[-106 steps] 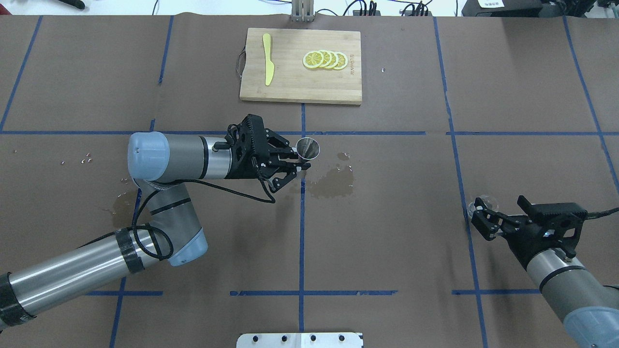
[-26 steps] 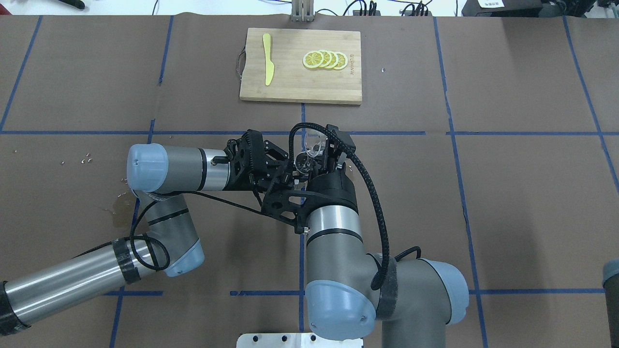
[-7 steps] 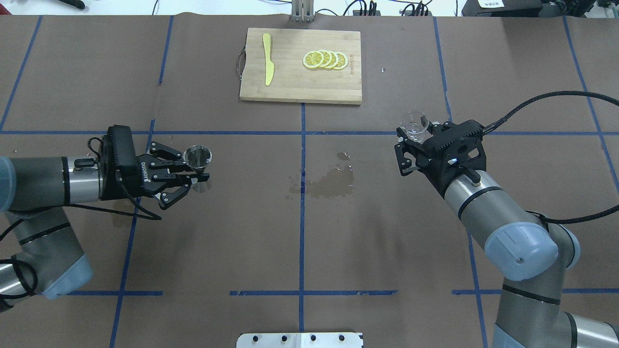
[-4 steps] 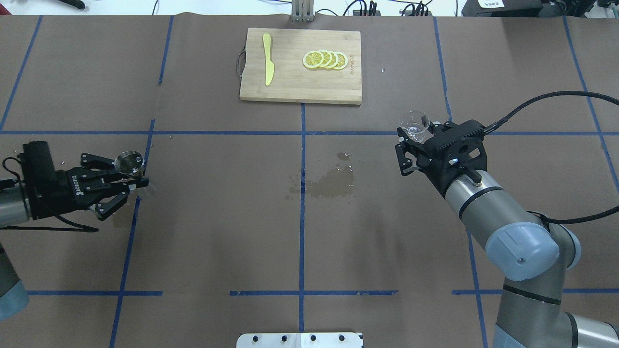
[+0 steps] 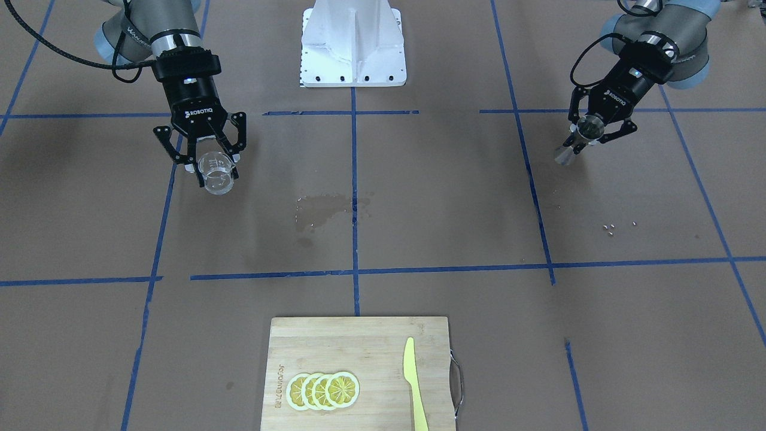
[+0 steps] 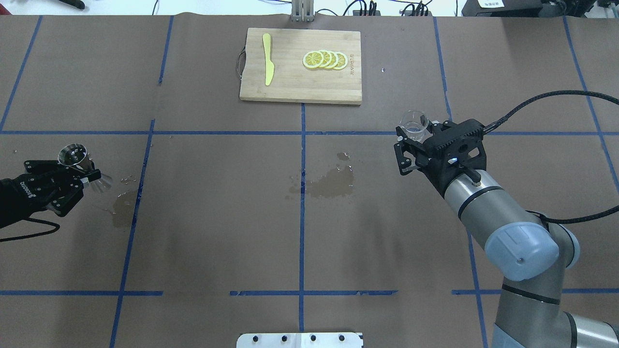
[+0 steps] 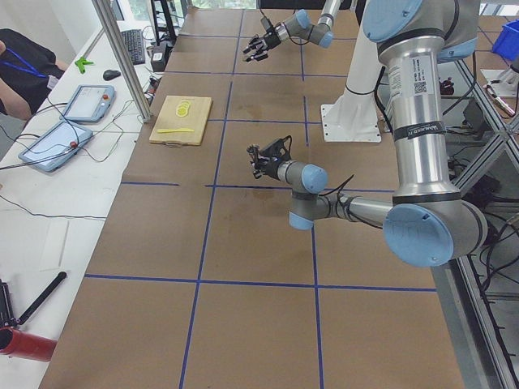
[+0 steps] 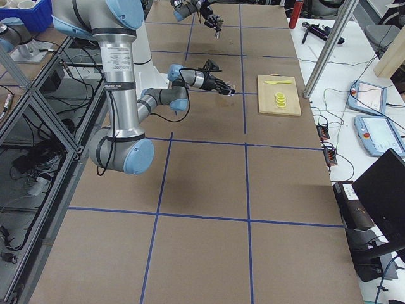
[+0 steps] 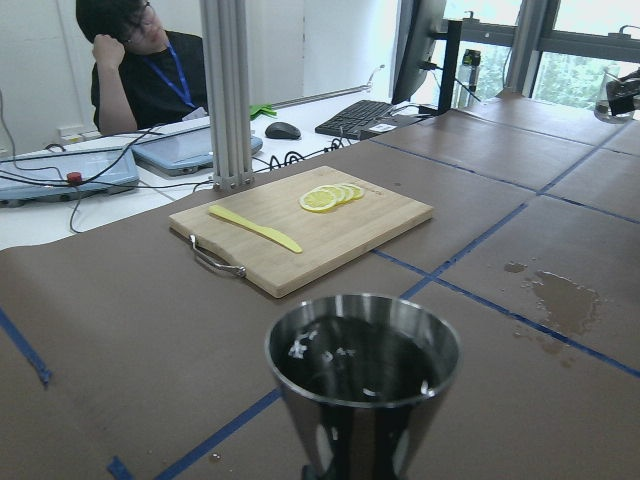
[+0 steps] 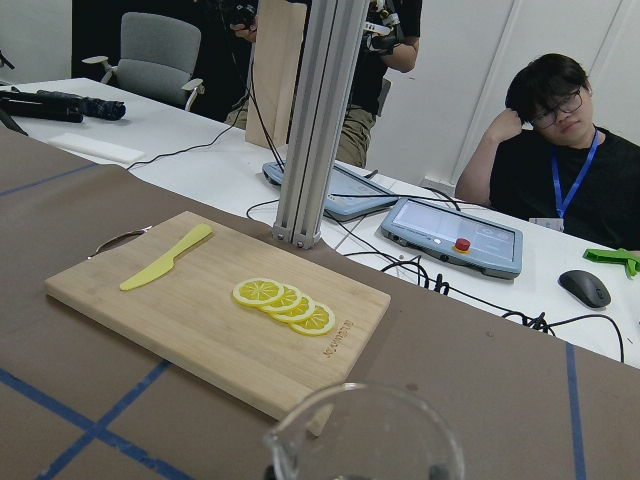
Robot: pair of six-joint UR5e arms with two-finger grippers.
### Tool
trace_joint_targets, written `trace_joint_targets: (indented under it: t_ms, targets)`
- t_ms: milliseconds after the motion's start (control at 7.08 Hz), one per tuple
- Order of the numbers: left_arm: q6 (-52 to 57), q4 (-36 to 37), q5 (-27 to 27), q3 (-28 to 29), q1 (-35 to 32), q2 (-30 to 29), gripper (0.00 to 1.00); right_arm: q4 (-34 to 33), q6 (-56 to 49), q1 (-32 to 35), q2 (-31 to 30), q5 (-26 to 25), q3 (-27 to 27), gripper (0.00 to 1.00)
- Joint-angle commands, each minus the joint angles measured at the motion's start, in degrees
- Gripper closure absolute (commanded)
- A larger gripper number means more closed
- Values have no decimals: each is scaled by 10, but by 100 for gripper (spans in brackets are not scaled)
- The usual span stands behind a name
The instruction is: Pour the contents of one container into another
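Note:
My left gripper [image 6: 88, 175] is shut on the waist of the steel hourglass jigger [image 6: 77, 157], near the table's left edge. On the right of the front-facing view that gripper [image 5: 588, 129] holds the jigger [image 5: 575, 143] above the paper. The left wrist view looks into the jigger's cup [image 9: 362, 385], which is wet inside with droplets. My right gripper [image 6: 414, 138] is shut on the clear glass beaker [image 6: 415, 123] at right of centre, lip pointing left. The beaker [image 5: 216, 178] looks almost empty, and its rim [image 10: 365, 435] fills the bottom of the right wrist view.
A wooden cutting board [image 6: 300, 84] lies at the far centre with lemon slices [image 6: 325, 59] and a yellow knife [image 6: 267, 59]. A wet patch [image 6: 329, 182] darkens the paper at the centre, and another stain [image 6: 123, 209] sits by the left gripper. A white base plate [image 6: 300, 340] sits at the near edge.
Both arms met at the centre with the beaker tipped over the jigger, then parted. In the last second the left gripper carried the jigger further left; the right arm stayed still.

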Motion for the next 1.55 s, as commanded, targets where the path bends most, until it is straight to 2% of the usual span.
trace_joint_targets:
  t_ms: [0,424,706,848,1413]
  targets:
    - [-30,1,141,16,93,11,100,1,0,1,2,0,0,100]
    - [-36,7,342,40,178,16,100,2,0,3,3,0,0,100]
    - [-64,16,410,46,195,16,100,2,0,3,4,0,0,100]
    - [-68,21,433,49,200,13,100,2,0,3,4,0,0,100]
    - [-98,22,436,70,209,5,100,2,-1,2,4,0,0,100]
